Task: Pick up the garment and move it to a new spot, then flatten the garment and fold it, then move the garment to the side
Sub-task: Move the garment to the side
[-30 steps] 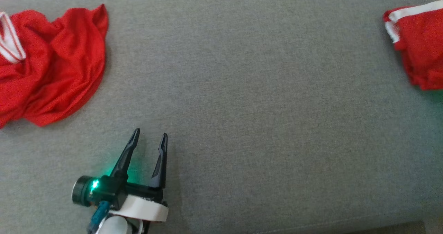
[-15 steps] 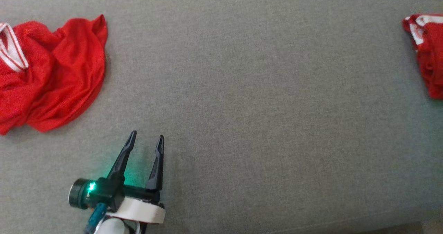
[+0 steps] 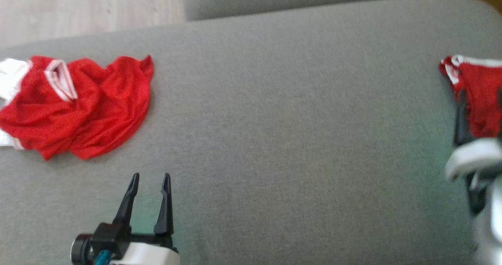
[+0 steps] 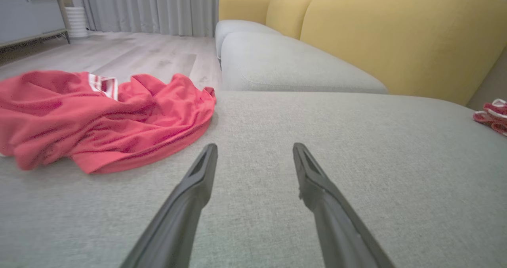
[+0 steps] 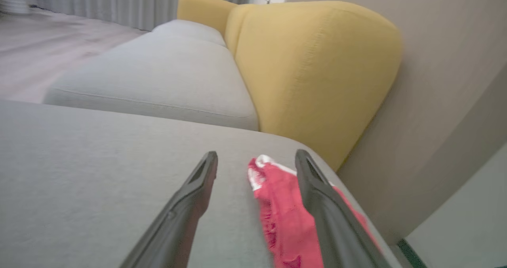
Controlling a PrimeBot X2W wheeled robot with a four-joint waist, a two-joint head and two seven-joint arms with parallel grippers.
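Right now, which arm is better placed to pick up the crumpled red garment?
Left. The left gripper, open, sits close to the crumpled garment, just ahead of its fingers. The right gripper, open too, is far across the cushion by the other red piece.

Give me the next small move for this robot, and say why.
Probably reach the open left gripper forward and to its left, toward the near hem of the crumpled red garment with white trim. Its fingers are empty and apart from that cloth on the grey cushion, while the small bunched red garment lies loose by the open right gripper, not gripped.
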